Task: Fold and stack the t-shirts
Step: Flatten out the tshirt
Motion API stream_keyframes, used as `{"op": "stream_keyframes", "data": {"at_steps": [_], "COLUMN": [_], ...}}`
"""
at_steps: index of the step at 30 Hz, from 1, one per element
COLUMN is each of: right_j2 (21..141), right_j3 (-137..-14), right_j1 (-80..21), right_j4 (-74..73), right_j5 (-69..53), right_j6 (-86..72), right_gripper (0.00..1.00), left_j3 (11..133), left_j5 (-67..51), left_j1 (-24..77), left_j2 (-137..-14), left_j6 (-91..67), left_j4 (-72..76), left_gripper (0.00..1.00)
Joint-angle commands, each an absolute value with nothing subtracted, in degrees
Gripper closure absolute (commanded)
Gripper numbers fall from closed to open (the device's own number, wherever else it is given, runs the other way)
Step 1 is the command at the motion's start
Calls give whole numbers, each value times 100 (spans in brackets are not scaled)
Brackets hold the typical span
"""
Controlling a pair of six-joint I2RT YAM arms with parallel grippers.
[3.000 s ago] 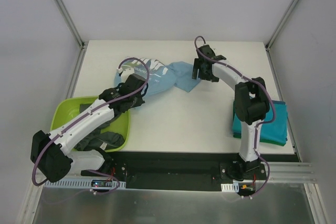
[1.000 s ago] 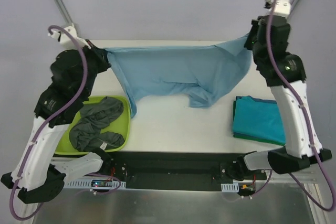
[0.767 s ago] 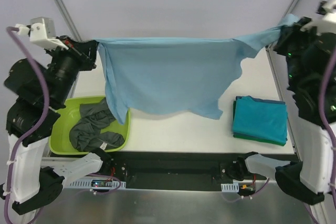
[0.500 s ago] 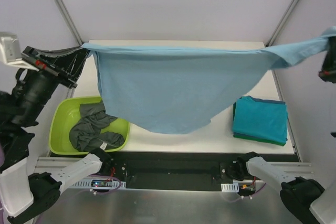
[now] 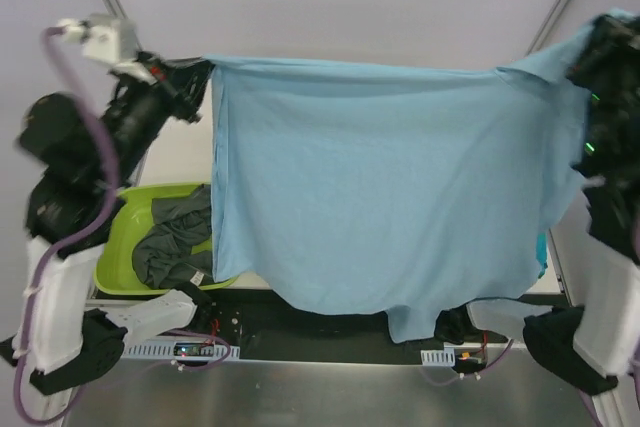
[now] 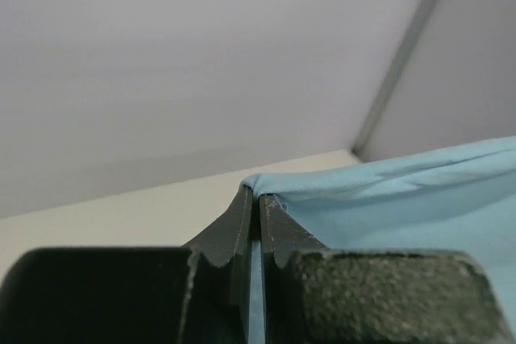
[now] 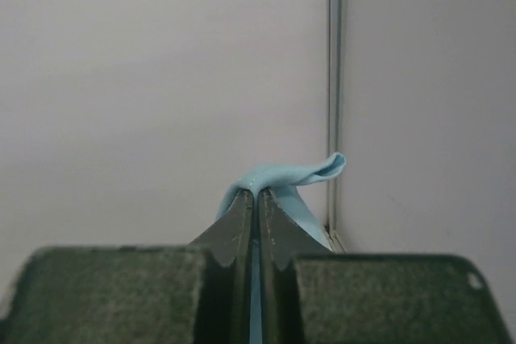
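A light blue t-shirt (image 5: pixel 380 187) hangs spread wide in the air like a curtain, held by its two upper corners. My left gripper (image 5: pixel 206 69) is shut on the left corner (image 6: pixel 266 183), and the cloth runs off to the right (image 6: pixel 419 199). My right gripper (image 5: pixel 592 42) is shut on the right corner, where a small fold of blue cloth (image 7: pixel 282 173) sticks out above the jaws. Dark grey t-shirts (image 5: pixel 172 245) lie crumpled in the lime-green tub. Only a sliver of the teal t-shirt (image 5: pixel 541 247) shows behind the hanging cloth.
The lime-green tub (image 5: pixel 112 257) sits at the table's near left. The hanging shirt hides most of the white table (image 5: pixel 178 152). Grey walls with metal corner posts (image 5: pixel 555 2) close in the back and sides.
Both arms have raised the blue shirt and brought it nearer the camera. It now hangs lower across the view, covering the table and almost all of the teal shirt.
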State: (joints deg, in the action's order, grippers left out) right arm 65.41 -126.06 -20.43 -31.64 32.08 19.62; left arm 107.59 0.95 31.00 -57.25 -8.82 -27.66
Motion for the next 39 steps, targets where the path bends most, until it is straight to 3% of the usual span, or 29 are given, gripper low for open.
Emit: {"op": "stream_keyframes", "data": {"at_steps": [1,4,6,10,11,12,14,18,19,21,30,39], "right_j2": [7890,8768,9401,10850,11220,11641,12336,13121,13113,12921,10926,10950], "right_j3": [-12034,-11699,-11585,-11469,-11583,-11793,-12241,-13103,-13104,-12886,-10882,-10405], "right_j1": [-1829,-1495,-1284,-1064,-1029,-1020,-993,-984,-984,-993,-993,-984], "right_j4": [-2444,-2189,-2066,-1495,-1468,-1520,-1730,-2293,-2346,-2373,-2952,-3506], "right_j5": [3885,3657,3420,2709,2568,2436,2155,1855,1794,1732,749,62], "right_j6": [2418,2128,1768,1460,1346,1258,1187,1152,1134,1090,861,194], "right_gripper": [100,99,99,99,99,96,74,33,19,8,1,0], "left_j3": [9767,9607,9685,10780,11341,11877,12950,13192,13166,13026,11656,10838], "left_j5": [2054,1558,1101,1177,1213,1178,1047,695,625,510,-148,-1283], "left_j1": [2901,2296,1900,1477,1416,1380,1354,1354,1354,1354,1354,1415], "left_j2": [-6870,-7872,-8967,-11104,-11692,-12159,-12899,-13078,-13026,-12860,-11769,-11689], "left_j6": [-54,-105,-228,-211,-220,-220,-263,-308,-334,-421,-913,-1432], "left_j4": [-1752,-1705,-1722,-2222,-2589,-2976,-3452,-3472,-3472,-3472,-3463,-3463], "left_gripper": [97,98,91,85,74,52,1,1,1,1,1,1]}}
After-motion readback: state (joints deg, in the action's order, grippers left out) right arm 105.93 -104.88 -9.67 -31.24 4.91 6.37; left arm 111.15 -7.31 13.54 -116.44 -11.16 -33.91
